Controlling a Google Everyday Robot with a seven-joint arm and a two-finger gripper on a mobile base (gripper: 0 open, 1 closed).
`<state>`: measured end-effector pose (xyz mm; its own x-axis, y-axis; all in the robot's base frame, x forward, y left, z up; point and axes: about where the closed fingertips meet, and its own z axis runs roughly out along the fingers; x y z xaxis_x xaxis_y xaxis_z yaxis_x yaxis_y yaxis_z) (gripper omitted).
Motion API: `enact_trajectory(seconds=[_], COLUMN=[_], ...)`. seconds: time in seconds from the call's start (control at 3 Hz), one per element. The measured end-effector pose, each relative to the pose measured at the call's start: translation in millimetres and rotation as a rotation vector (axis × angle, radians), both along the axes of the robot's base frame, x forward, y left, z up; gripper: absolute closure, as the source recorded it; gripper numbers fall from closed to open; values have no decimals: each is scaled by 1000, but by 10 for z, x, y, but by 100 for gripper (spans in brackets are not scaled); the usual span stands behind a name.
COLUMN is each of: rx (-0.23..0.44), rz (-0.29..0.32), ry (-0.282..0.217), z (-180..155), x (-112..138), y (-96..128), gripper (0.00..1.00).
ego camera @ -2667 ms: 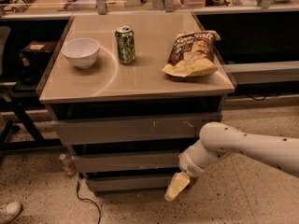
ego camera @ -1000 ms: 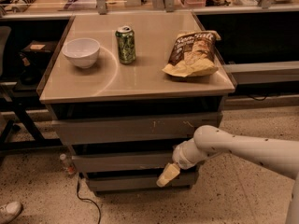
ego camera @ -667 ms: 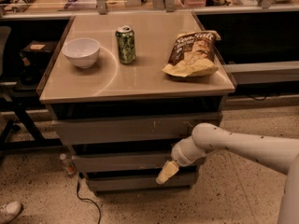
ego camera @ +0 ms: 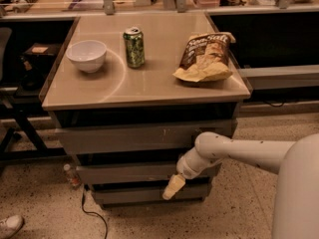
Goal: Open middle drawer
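Gripper (ego camera: 173, 187) held low at rt lower edge of middle drawer (ego camera: 124, 174), prob. so handleless front can be hooked from beneath; spread/pinched state cannot be told. Drawer not yet pulled out.

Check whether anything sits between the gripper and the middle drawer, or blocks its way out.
Nothing visible does. The gripper hangs just before the front of the middle drawer, low and toward its right end; the space ahead of that front looks free.

gripper (ego camera: 170, 188) at middle drawer (ego camera: 127, 174) lower edge | arm (ego camera: 249, 153) cropped right
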<state>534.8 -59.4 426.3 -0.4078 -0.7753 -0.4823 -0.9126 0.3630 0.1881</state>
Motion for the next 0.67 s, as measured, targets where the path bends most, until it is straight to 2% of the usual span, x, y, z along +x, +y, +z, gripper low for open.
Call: enact_trajectory(seconds=[0.67], rx=[1], rz=[-2], ry=[65], z=[-38], x=[-186], y=[-12], gripper=[0])
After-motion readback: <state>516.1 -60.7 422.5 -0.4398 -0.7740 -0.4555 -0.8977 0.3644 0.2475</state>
